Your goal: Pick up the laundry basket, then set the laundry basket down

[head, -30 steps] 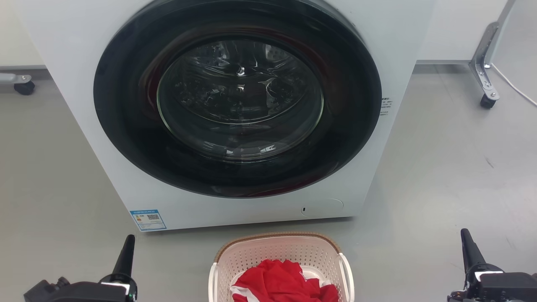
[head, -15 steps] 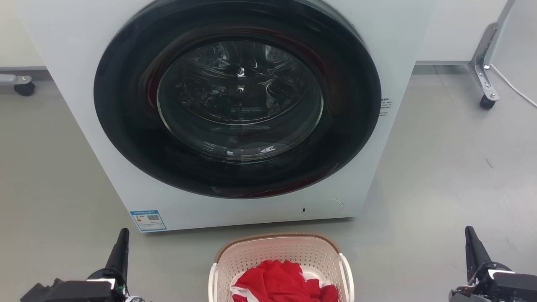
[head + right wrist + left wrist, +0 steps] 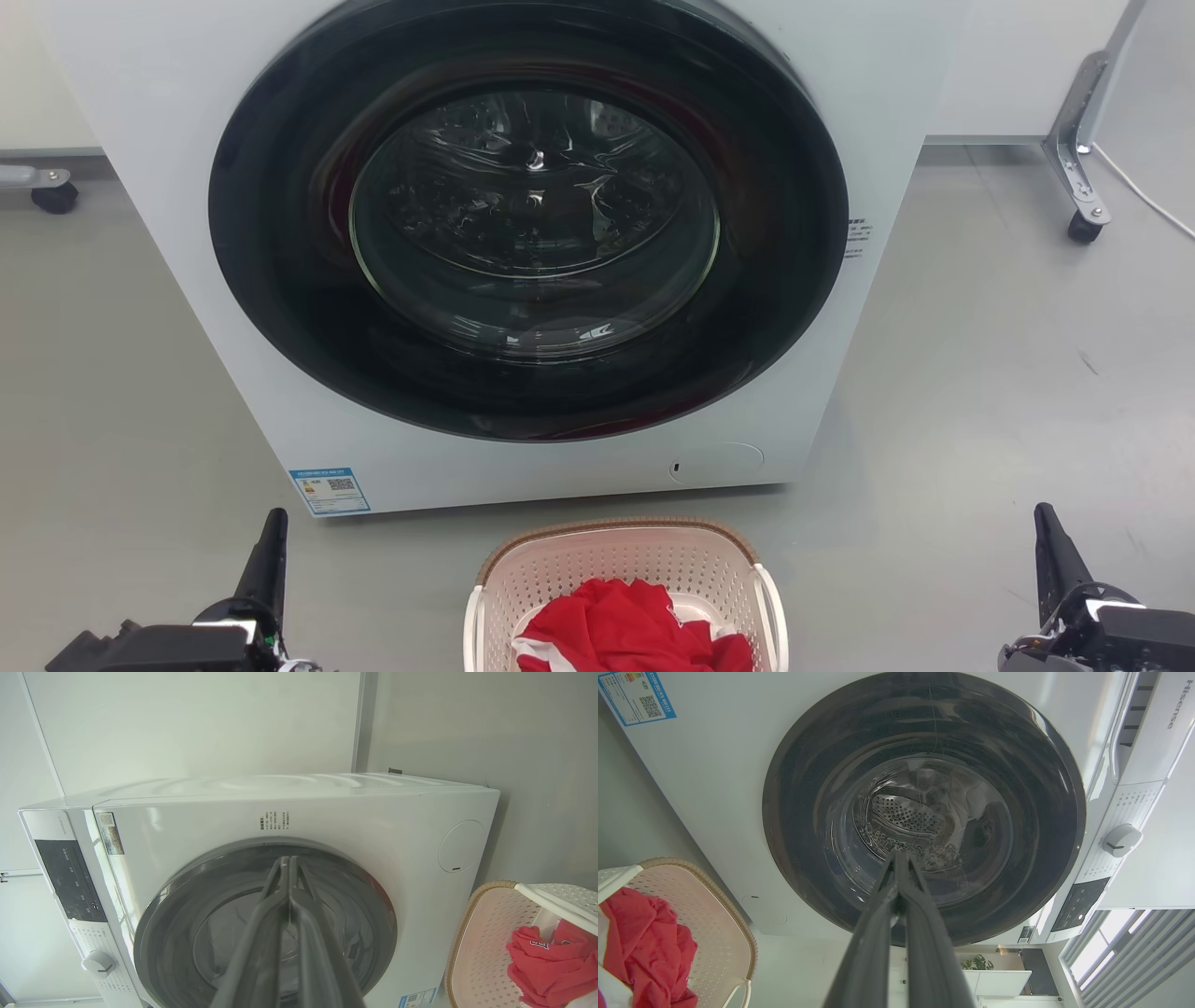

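The laundry basket point(image 3: 616, 558) is standing flat on the floor point(image 3: 980, 373), just in front of the washing machine point(image 3: 887, 93). A red cloth point(image 3: 625, 625) is lying inside it. The left gripper point(image 3: 276, 525) and the right gripper point(image 3: 1046, 523) are waiting well apart from the basket, one on each side. Both are pinched narrow with nothing in them.

This is fitting two stories: a basket waiting to be lifted, or one already put back down. I cannot tell which. Either way, I think the basket is handling best by its two white loop handles point(image 3: 773, 607), one gripper on each, kept level so the cloth is not spilling.

The near half of the basket is being cut off by the bottom of the head view, so the handles are showing only in part. Something white is peeking out beside the red cloth, maybe more laundry. The glass door is looking dark and shiny, but the metal drum inside is showing through.
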You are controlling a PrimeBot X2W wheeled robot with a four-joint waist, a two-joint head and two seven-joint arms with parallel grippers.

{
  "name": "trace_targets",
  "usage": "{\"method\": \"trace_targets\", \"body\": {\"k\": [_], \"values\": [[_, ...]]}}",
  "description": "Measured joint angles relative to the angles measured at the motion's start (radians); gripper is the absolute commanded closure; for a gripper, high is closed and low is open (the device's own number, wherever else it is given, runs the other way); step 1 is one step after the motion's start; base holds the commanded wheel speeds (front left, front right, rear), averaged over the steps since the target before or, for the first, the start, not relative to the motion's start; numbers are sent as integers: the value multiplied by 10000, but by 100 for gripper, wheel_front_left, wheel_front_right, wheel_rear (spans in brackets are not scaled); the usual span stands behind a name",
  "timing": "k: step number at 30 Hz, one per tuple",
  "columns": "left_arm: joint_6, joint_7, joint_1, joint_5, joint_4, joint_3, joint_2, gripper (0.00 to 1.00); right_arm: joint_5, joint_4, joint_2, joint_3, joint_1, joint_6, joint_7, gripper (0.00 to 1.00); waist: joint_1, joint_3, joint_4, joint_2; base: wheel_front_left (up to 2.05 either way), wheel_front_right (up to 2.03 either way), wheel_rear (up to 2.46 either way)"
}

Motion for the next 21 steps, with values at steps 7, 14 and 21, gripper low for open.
{"method": "trace_targets", "body": {"k": [7,14,21], "values": [[0,0,0,0,0,0,0,100,0,0,2,0,0,0,0,100,0,0,0,0,0,0,0],[0,0,0,-2,2,0,0,100,2,0,2,0,0,8,0,100,0,0,0,0,0,0,0],[0,0,0,-2,4,0,0,100,6,0,2,0,0,10,0,100,0,0,0,0,0,0,0]]}}
